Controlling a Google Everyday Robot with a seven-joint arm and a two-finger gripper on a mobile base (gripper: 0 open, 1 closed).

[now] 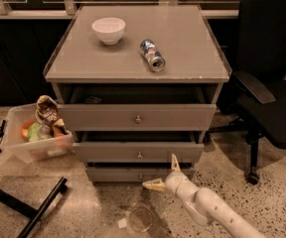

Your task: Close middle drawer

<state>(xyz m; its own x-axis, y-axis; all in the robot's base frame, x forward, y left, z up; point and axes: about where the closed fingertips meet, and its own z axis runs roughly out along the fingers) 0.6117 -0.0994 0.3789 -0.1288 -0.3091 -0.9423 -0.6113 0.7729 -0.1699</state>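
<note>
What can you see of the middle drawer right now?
The middle drawer is grey, wood-like, with a low flat front and one small round metal knob at centre. It stands slightly pulled out, a dark gap above its front. The open gripper is just below it, right of the knob; contact cannot be told.

The gripper (162, 175) is parked low under the worktop's front edge, a bit right of centre, fingers spread, right by the middle drawer (118, 151). Open floor is left straight out from that front edge, apart from a clear round thing (140, 218) lying there. Below the front left corner, room is eaten up by a plastic snack bin (34, 150). The right edge is flanked by an office chair (267, 98). Overhead, the top drawer (98, 117) is stuck out.
</note>
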